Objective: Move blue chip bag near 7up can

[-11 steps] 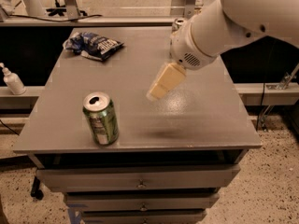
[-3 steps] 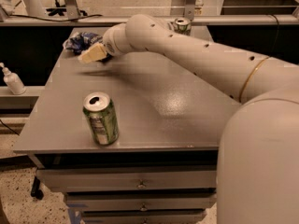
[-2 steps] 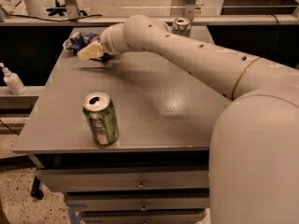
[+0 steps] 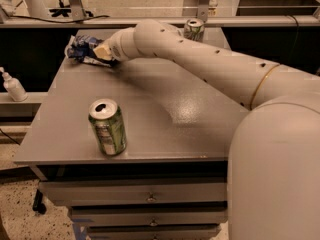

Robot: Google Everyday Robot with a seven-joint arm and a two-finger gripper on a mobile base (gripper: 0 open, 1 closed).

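The blue chip bag [image 4: 79,47], crumpled dark-blue foil with white lettering, lies at the table's back left corner. My gripper [image 4: 103,52] is down at the bag's right end, touching or covering it and hiding that part. The 7up can [image 4: 194,29], pale silver with green patches, stands upright at the table's back edge, right of the middle, just behind my arm [image 4: 200,59]. The bag is well to the left of that can.
A deeper green can with a pale label [image 4: 107,127] stands upright near the grey table's front left edge [image 4: 125,159]. My white arm and body fill the right side. A white bottle [image 4: 12,85] stands off the table at left. Drawers sit below the tabletop.
My arm has swung from over the table's right middle to the back left corner and come down on the bag. In the last second it has barely moved.
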